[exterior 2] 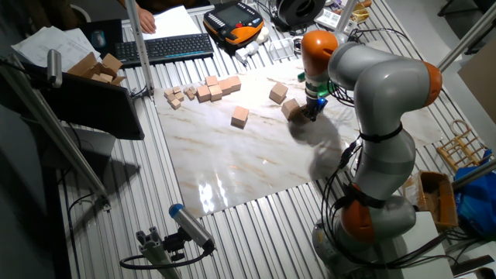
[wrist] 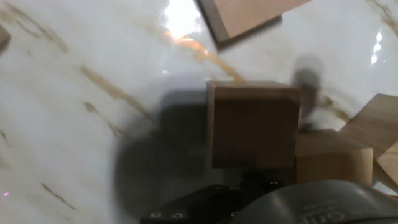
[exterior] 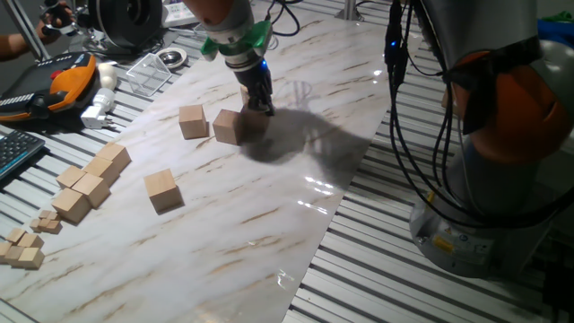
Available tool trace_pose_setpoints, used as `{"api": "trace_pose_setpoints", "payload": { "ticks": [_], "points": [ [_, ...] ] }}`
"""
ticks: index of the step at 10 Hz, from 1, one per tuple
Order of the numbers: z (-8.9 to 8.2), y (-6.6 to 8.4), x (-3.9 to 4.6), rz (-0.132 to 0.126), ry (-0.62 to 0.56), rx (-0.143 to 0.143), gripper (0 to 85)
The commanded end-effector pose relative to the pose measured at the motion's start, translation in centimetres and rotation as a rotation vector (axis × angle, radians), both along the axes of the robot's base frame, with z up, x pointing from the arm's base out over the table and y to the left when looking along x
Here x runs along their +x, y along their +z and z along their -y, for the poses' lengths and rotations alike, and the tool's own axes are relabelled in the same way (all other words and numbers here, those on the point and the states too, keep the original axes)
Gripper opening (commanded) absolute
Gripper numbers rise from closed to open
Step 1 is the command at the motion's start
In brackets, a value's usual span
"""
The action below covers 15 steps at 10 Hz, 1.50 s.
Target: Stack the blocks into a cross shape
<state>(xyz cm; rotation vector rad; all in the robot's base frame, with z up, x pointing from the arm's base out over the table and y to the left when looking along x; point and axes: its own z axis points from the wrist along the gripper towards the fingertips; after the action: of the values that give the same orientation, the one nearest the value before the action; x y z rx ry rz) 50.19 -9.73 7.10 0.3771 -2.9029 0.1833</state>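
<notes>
Hand view: plain tan cube (wrist: 252,124) on the marble counter (wrist: 74,124), directly under the claw (exterior: 261,101), another block (wrist: 333,158) touching its right. The claw is clenched.

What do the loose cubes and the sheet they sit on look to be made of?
The cubes, such as the lone cube at the front, look like bare, matte light wood: flat tan faces with no gloss. The sheet looks like polished marble or a marble-print laminate: white with tan veins and bright lamp glare. Which of the two cannot be told.
</notes>
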Motion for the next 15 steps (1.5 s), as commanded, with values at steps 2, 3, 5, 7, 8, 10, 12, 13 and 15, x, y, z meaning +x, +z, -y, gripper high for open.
{"api": "trace_pose_setpoints", "payload": {
  "ticks": [2,3,5,7,8,10,12,13,15],
  "points": [
    [0.7,-0.2,1.17,0.002,0.022,0.013,0.0],
    [0.8,-0.4,2.05,0.003,0.027,0.03,0.0],
    [0.2,-0.5,2.96,0.012,0.022,0.027,0.0],
    [-0.7,-0.7,3.36,0.016,0.01,0.032,0.0],
    [-1.1,-0.6,3.58,0.02,0.006,0.03,0.0],
    [-1.5,-0.6,3.82,0.019,0.005,0.023,0.0],
    [-1.1,-0.3,3.54,0.015,0.01,0.025,0.0],
    [-0.8,0.3,3.43,0.003,0.016,0.026,0.0],
    [0.0,1.6,3.16,-0.004,0.029,0.009,0.0]
  ]
}}
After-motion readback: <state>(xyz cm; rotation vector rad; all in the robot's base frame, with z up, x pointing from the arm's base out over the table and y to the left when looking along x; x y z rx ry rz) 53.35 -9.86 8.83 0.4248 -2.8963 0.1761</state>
